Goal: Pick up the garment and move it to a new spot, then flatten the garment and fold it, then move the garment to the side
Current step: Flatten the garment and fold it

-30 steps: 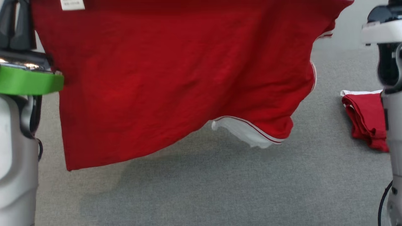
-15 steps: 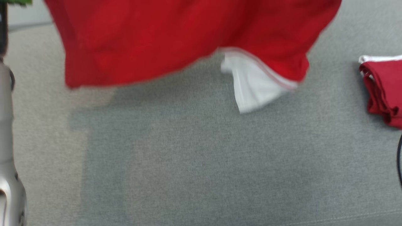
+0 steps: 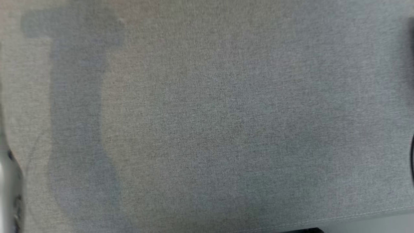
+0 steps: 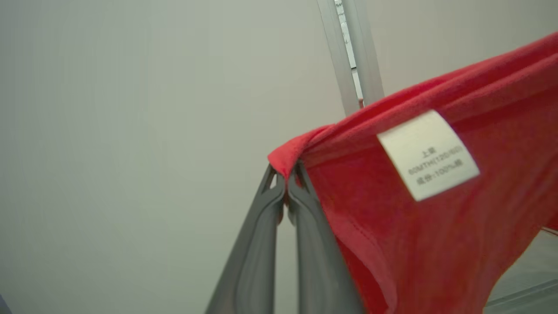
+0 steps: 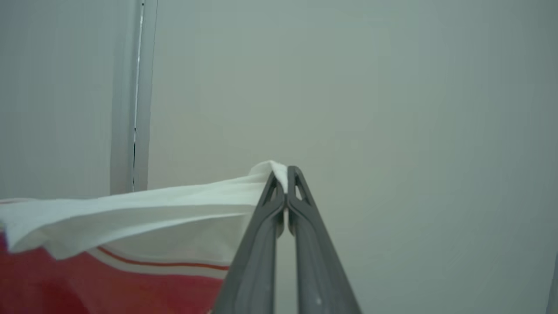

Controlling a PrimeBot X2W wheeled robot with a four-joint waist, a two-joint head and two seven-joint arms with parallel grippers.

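Note:
The garment [image 4: 436,244] is a red top with white trim and a white care label [image 4: 428,155]. In the left wrist view my left gripper [image 4: 287,171] is shut on a red corner of it, and the cloth hangs off to the right of the fingers. In the right wrist view my right gripper [image 5: 286,173] is shut on the garment's white-trimmed edge [image 5: 130,209], which stretches away to the left with red cloth below it. Both grippers are raised in front of a pale wall.
The head view looks down on a grey fabric surface [image 3: 207,116] with soft shadows on its left part. Its stitched front edge [image 3: 355,216] runs along the lower right. A pale robot part [image 3: 8,194] shows at the lower left edge.
The head camera has tipped downward, so the hanging red garment has slid out of the top of the picture and the folded red pile out past the right edge.

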